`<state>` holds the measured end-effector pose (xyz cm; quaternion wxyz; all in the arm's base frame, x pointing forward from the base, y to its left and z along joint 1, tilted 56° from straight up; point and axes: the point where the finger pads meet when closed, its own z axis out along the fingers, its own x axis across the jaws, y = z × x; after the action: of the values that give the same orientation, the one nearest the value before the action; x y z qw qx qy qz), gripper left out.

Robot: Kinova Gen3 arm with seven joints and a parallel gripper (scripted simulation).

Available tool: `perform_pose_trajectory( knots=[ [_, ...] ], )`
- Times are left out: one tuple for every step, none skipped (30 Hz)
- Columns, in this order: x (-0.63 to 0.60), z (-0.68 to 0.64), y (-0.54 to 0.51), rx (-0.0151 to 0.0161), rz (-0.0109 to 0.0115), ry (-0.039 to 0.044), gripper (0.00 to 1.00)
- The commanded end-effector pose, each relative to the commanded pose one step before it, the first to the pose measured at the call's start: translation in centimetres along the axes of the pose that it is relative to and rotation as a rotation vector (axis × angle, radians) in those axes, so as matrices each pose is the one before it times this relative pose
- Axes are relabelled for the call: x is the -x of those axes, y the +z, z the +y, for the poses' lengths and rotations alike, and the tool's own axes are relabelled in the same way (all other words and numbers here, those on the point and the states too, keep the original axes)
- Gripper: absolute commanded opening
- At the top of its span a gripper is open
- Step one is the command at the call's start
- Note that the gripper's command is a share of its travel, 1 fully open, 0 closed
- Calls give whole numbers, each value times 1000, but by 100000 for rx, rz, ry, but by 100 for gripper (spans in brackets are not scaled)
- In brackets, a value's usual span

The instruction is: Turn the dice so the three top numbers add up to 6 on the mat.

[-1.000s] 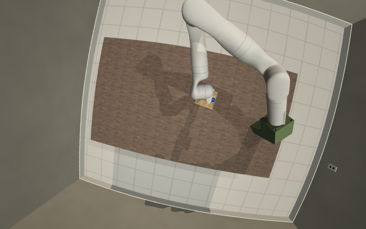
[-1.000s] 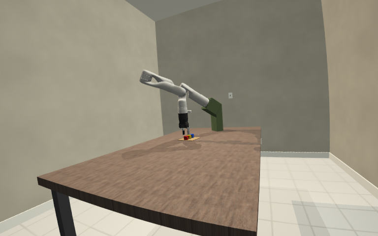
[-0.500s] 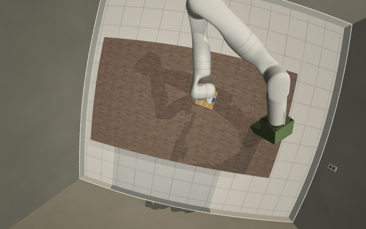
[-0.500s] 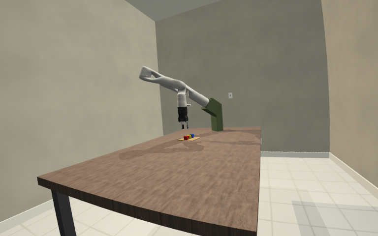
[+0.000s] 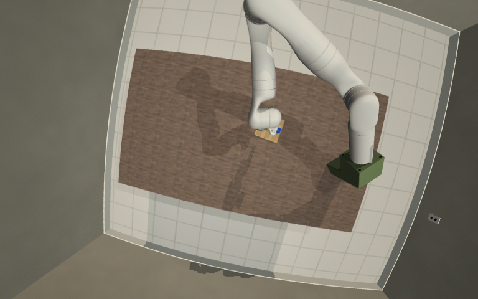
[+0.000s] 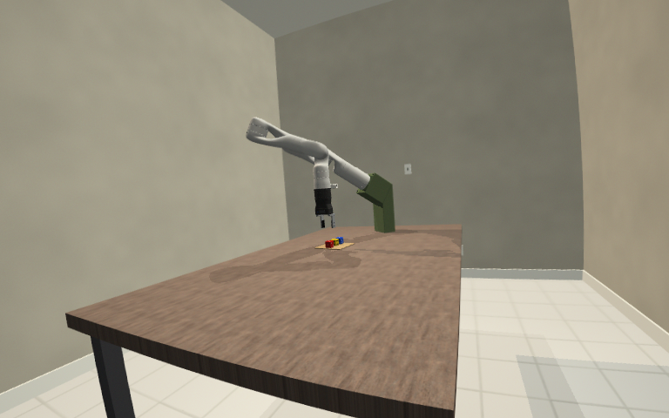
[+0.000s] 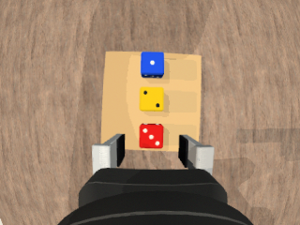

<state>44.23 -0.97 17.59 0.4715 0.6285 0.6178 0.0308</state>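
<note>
The arm point(image 5: 263, 70) point(image 6: 300, 144) is raised from a green mount point(image 5: 370, 172) point(image 6: 384, 209) and bent, its far links stretched out over the wooden surface point(image 5: 168, 141) point(image 6: 315, 305) point(image 7: 42, 94), and its last section is pointed straight down. The tool point(image 6: 327, 224) point(image 7: 152, 145) is held above the mat, apart from everything on it, with its two fingers spread wide and nothing gripped between them. The mat point(image 5: 262, 134) point(image 6: 345, 245) point(image 7: 117, 100) is laid flat on the surface, and on it the three dice are set in a row, spaced apart. In the wrist view one pip is shown on top of the blue die point(image 5: 278, 130) point(image 6: 340, 239) point(image 7: 152, 63), two on the yellow die point(image 6: 335, 241) point(image 7: 152, 98) in the middle, and three on the red die point(image 6: 328, 244) point(image 7: 151, 136), so a total of six is made. In the top view the red die is hidden by the wrist, only a sliver of blue is left visible, and the arm's bend is cut off by the upper edge. In the exterior view the pips are too small to be read.

The jaws point(image 6: 327, 225) have risen (fingers apart) above the dice point(image 6: 334, 241) point(image 7: 152, 98).
</note>
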Motion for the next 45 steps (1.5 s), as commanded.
perform_pose_trajectory(
  knots=[
    [-34,43,-51,125,101,11,100],
    [0,0,0,0,0,0,100],
    [0,0,0,0,0,0,100],
    [0,0,0,0,0,0,100],
    [0,0,0,0,0,0,100],
    [0,0,0,0,0,0,100],
    [0,0,-3,0,0,0,100],
    [0,0,-19,0,0,0,100],
    [0,0,-49,0,0,0,100],
    [0,0,-89,0,0,0,100],
    [0,0,0,0,0,0,100],
    [0,0,0,0,0,0,100],
    [0,0,-135,0,0,0,100],
    [0,-1,-187,-1,1,-1,100],
    [0,1,-240,1,-1,1,100],
    [0,-1,-293,-1,1,-1,100],
    [0,0,-343,0,0,0,100],
    [0,0,-391,0,0,0,100],
    [0,0,-433,0,0,0,100],
    [0,0,-468,0,0,0,100],
    [0,0,-497,0,0,0,100],
    [0,0,-518,0,0,0,100],
    [0,0,-530,0,0,0,100],
    [0,0,-534,0,0,0,100],
    [0,0,-528,0,0,0,100],
    [0,0,-514,0,0,0,100],
    [0,0,-490,0,0,0,100],
    [0,0,0,0,0,0,100],
    [0,0,0,0,0,0,100],
    [0,0,-458,0,0,0,100],
    [0,0,-418,0,0,0,100],
    [0,1,-372,1,-1,1,100],
    [0,0,-319,0,0,0,100],
    [0,-1,-263,-1,1,-1,100],
    [0,1,-207,1,-1,1,100],
    [0,0,-150,0,0,0,100],
    [0,0,-99,-1,0,-1,100],
    [0,0,-54,-1,0,-1,100],
    [0,0,-22,0,0,0,100],
    [0,0,-3,0,0,0,100],
    [0,0,0,0,0,0,100],
    [0,0,0,0,0,0,100],
    [0,0,0,0,0,0,100],
    [0,0,0,0,0,0,100],
    [0,0,0,0,0,0,100]
  ],
)
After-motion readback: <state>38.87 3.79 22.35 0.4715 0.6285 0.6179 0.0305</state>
